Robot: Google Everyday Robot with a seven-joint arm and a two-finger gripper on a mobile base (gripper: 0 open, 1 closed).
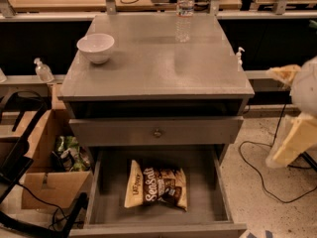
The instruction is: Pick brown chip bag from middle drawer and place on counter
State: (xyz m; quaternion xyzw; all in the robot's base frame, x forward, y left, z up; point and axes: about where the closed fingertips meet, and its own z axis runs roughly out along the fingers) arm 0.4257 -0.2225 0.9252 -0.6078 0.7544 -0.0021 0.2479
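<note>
One crinkly bag (156,188) in drawer (204,198) — tool (292,142) far right.

Arm (304,86), at the right edge of view: a rounded white housing, smooth and plain. A small cream-yellow tapered part (283,73) projects at its upper left. The gripper (288,147), below the housing at the right edge, is a blocky cream-yellow shell with flat faces and tan shading underneath.

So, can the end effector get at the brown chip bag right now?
Probably yes: the middle drawer stands open, the brown chip bag lies uncovered on its floor, and the end effector hangs to its right with nothing between.
</note>
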